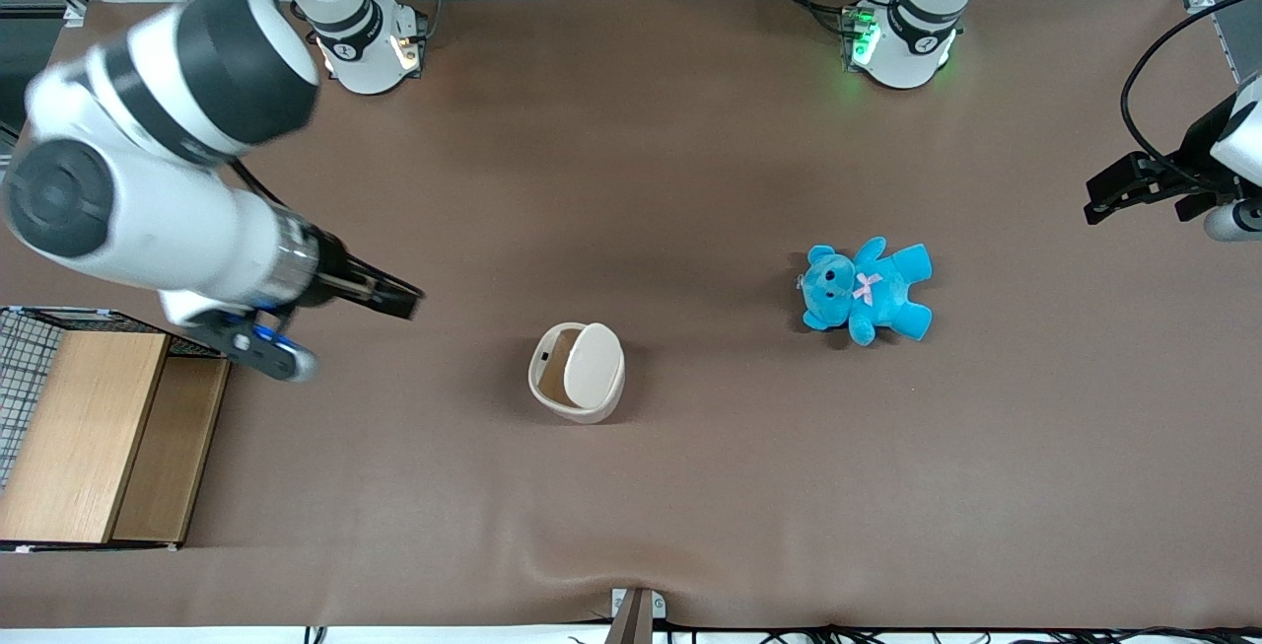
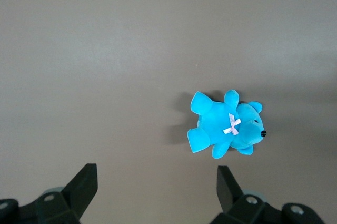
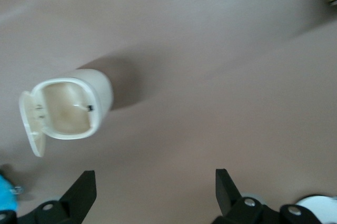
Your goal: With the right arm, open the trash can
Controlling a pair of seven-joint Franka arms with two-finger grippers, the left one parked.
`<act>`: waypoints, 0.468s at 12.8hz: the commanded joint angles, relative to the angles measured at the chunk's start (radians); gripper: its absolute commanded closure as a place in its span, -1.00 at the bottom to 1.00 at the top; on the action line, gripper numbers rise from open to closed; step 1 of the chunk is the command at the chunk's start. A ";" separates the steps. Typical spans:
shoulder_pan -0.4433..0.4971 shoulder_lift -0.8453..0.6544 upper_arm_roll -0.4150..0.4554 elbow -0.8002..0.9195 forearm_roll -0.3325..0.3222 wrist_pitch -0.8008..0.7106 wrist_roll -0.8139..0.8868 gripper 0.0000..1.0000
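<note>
Item count on the tabletop (image 1: 690, 180): one trash can (image 1: 580, 373), lid raised, interior exposed; one blue teddy (image 1: 868, 291); one wooden box (image 1: 94, 437) with wire mesh. One right arm (image 1: 168, 180) carries one claw (image 1: 399, 297), above the tabletop, between the wooden box and the trash can.

Trash can (image 1: 578, 373) standing on the surface (image 1: 690, 131) about midway along it, lid (image 1: 594, 365) swung up and leaning toward the parked arm's end, hollow laid bare. Teddy (image 1: 867, 289) lying well apart from the trash can toward the parked arm's end and a little farther from the front camera; wooden box (image 1: 94, 437) well apart toward the working arm's end, at the surface's edge. Pincer (image 1: 399, 301) with fingers spread, hanging above bare surface between box and trash can, touching neither, slightly farther from the front camera than the trash can.
</note>
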 commanded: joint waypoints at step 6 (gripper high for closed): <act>-0.108 -0.158 -0.066 -0.035 -0.034 -0.150 -0.384 -1.00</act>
